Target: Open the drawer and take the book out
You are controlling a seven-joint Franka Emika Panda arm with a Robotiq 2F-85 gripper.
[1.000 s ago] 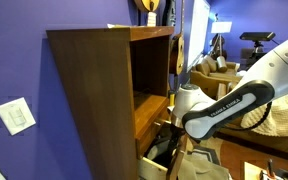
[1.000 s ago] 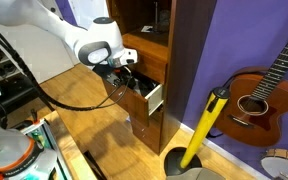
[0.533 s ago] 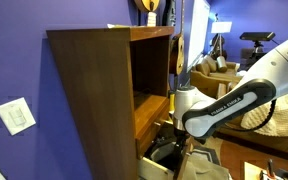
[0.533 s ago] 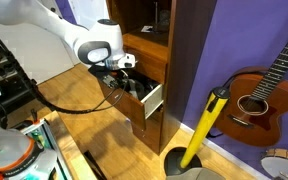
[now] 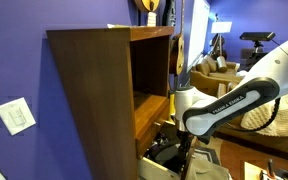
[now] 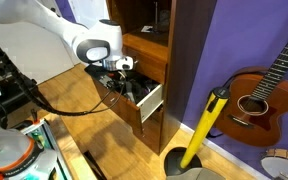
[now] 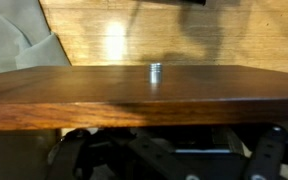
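The tall dark brown cabinet [image 5: 89, 90] shows in both exterior views, its other side here [image 6: 189, 60]. Its low drawer [image 5: 150, 166] stands pulled out, with a pale side wall and a brown front [image 6: 149, 101]. My gripper [image 5: 185, 152] reaches down into the open drawer [image 6: 125, 79]. In the wrist view the gripper [image 7: 174, 138] sits just behind the drawer's brown wooden board [image 7: 144, 98], its dark fingers [image 7: 79, 150] spread wide apart. A thin blue-grey edge [image 7: 199, 153] lies between them; I cannot tell whether it is the book. The book is otherwise hidden.
A guitar [image 6: 261, 95] leans on the purple wall beside the cabinet. A yellow-handled tool [image 6: 205, 125] stands in a dark round base on the wooden floor. Chairs and more guitars [image 5: 216, 62] stand behind the arm. A small metal cylinder [image 7: 155, 70] shows beyond the board.
My gripper has sunk a little deeper into the open drawer. The drawer has come further out, and the cabinet has not visibly moved.
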